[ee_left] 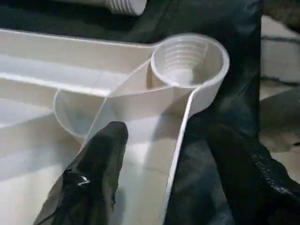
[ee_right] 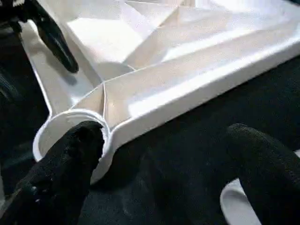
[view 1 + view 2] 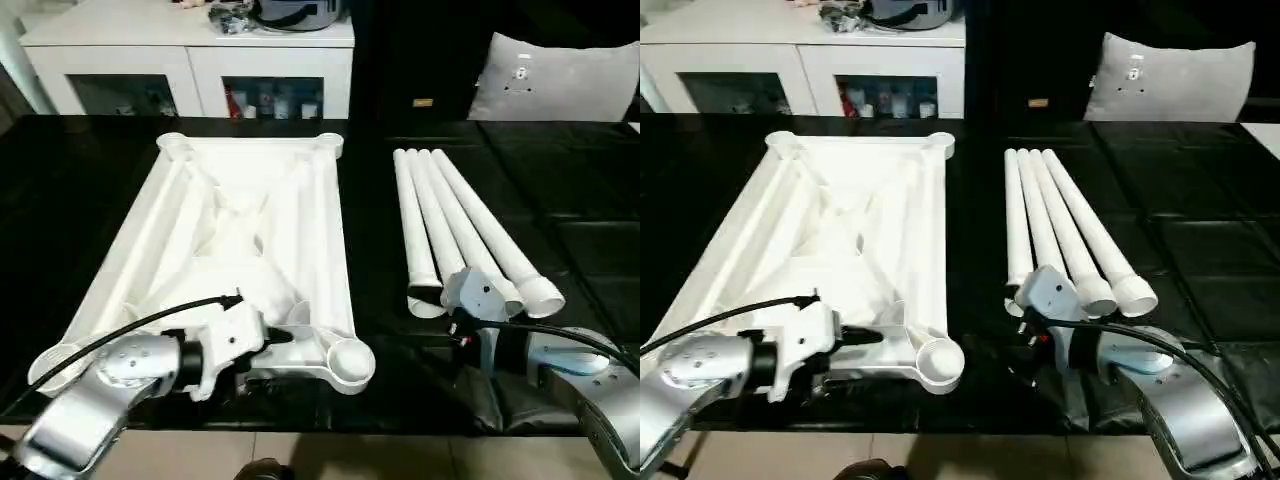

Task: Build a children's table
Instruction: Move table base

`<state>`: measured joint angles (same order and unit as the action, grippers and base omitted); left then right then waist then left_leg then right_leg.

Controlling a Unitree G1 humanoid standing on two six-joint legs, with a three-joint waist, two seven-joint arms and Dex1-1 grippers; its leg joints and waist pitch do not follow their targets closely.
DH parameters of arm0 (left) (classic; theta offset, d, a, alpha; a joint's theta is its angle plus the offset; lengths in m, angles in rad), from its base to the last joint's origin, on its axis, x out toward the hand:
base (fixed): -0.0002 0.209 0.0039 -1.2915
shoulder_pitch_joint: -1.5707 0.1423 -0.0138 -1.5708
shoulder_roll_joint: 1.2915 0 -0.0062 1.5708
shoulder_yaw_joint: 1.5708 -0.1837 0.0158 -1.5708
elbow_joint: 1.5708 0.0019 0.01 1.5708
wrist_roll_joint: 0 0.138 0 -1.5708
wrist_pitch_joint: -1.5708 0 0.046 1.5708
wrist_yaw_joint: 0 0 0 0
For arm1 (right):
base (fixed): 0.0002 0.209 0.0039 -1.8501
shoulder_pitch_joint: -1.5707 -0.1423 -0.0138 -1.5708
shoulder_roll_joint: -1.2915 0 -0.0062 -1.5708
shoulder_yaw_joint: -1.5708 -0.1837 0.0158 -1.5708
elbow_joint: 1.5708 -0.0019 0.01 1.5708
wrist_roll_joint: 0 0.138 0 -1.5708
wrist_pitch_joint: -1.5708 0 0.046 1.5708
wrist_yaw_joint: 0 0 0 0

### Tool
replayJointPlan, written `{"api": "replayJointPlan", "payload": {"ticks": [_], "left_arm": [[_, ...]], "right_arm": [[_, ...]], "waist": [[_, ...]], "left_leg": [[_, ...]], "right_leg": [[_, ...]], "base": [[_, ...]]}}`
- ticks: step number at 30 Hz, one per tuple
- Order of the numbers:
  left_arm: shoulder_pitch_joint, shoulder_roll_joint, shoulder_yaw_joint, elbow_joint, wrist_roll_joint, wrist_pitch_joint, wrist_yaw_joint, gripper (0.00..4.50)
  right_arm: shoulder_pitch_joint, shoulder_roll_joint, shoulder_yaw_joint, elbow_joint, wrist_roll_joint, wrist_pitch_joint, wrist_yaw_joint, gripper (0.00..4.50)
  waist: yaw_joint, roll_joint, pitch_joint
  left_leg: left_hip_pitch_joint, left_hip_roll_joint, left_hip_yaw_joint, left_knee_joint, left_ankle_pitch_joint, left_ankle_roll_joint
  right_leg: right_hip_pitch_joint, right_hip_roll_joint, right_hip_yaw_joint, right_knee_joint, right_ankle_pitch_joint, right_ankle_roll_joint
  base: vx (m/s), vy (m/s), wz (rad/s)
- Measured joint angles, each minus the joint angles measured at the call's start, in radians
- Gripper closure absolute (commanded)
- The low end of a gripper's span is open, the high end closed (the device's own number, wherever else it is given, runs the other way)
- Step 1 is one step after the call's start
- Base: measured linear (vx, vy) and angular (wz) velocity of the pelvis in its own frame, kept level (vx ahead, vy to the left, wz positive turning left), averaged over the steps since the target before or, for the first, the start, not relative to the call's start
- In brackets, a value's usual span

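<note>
Left hand (image 1: 159, 178) near front edge, fingers spread astride rim of upturned table top (image 3: 250, 230) beside near corner socket (image 3: 350, 362); not clamped. I'd seat pads square on rim before squeezing, keep socket mouth clear. Right hand (image 2: 164, 173) spread wide, empty, near socket. Four legs (image 3: 455, 225) lie beyond, on black surface (image 3: 580, 200). Leg near ends partly hidden behind right wrist.
</note>
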<state>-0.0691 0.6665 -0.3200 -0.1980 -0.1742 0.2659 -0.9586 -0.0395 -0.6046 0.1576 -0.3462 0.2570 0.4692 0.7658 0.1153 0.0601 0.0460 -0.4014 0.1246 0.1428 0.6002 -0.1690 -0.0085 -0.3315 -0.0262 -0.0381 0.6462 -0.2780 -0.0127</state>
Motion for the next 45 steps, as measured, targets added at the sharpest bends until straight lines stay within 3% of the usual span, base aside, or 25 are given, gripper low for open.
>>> {"api": "replayJointPlan", "payload": {"ticks": [8,15,23,31,38,41,45], "left_arm": [[-0.016,0.003,-0.013,0.088,0.024,-0.06,-0.045,2.21],[-0.024,0.003,-0.012,0.142,0.033,-0.109,-0.063,2.9],[-0.052,-0.023,-0.016,0.206,0.053,-0.177,-0.074,3.37],[-0.097,-0.042,-0.033,0.262,0.074,-0.214,-0.079,4.14],[-0.152,-0.082,-0.04,0.326,0.093,-0.229,-0.082,4.48],[-0.187,-0.128,-0.04,0.373,0.116,-0.229,-0.045,4.48],[-0.225,-0.157,-0.037,0.419,0.134,-0.23,-0.015,4.48]], "right_arm": [[0.003,0.035,-0.011,0.005,0.01,-0.125,0.025,0.0],[0.021,0.012,-0.011,0.004,0.031,-0.13,0.067,0.0],[0.042,-0.006,-0.016,0.003,0.065,-0.097,0.094,0.0],[0.056,-0.038,-0.015,-0.004,0.086,-0.088,0.138,0.0],[0.059,-0.037,-0.015,-0.004,0.087,-0.085,0.136,0.0],[0.028,-0.005,-0.021,0.0,0.095,-0.004,0.078,0.0],[0.004,0.038,-0.022,0.0,0.096,0.032,0.025,0.0]], "waist": [[0.0,0.006,-0.003],[0.0,0.009,-0.004],[0.001,0.013,-0.006],[0.001,0.014,-0.007],[-0.007,0.015,-0.008],[-0.003,0.016,-0.008],[0.0,0.012,-0.007]], "left_leg": [[0.0,0.001,0.0,0.0,0.0,0.0],[0.0,0.001,0.001,0.0,0.0,0.0],[0.0,0.001,0.001,0.0,0.0,0.0],[0.001,0.002,0.002,0.0,0.0,0.0],[0.001,0.003,0.003,-0.001,0.0,0.0],[0.001,0.003,0.003,-0.001,0.0,0.0],[0.001,0.005,0.007,-0.001,0.0,0.0]], "right_leg": [[0.0,0.0,0.0,0.0,0.0,0.0],[0.0,0.0,-0.001,0.0,0.0,0.0],[0.0,0.0,-0.001,0.0,0.0,0.0],[0.0,0.0,-0.001,0.0,0.0,0.0],[0.0,0.0,-0.001,0.0,0.0,-0.001],[0.0,0.0,-0.001,0.0,0.0,-0.001],[-0.001,0.0,-0.001,0.0,0.0,-0.001]], "base": [[0.0,0.0,0.0],[0.0,0.0,0.0],[0.0,0.0,0.0],[0.0,0.0,0.0],[0.0,0.0,0.0],[0.0,0.0,0.0],[0.0,0.0,0.0]]}}
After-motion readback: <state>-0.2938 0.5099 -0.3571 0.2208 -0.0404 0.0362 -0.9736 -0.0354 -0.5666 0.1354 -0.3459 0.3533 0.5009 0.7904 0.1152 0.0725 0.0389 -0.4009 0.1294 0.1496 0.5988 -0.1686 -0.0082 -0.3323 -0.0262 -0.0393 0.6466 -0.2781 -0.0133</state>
